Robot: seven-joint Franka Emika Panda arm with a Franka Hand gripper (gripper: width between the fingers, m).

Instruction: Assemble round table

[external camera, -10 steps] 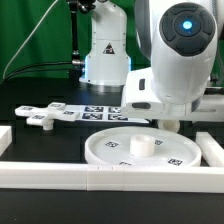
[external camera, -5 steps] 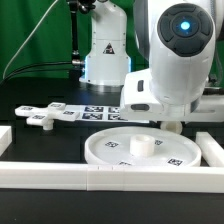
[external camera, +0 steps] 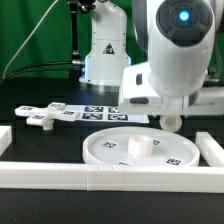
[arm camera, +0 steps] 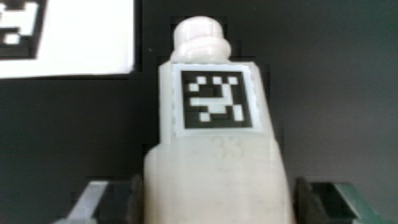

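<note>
The large rimmed round disc lies flat at the front of the black table, with a short raised hub in its middle. The cross-shaped foot piece lies at the exterior view's left. My gripper hangs behind the disc's right side, shut on the short thick leg, whose round end shows just below it, off the table. In the wrist view the leg runs out from between my fingers, tag facing the camera and narrow tip farthest out. The gripper holds the leg's near end.
The marker board lies behind the disc and shows as a white corner in the wrist view. Long white bars edge the work area at the front, left and right. The robot base stands at the back.
The arm has barely moved, holding the leg. The disc has slid slightly left; the foot piece has not moved.
</note>
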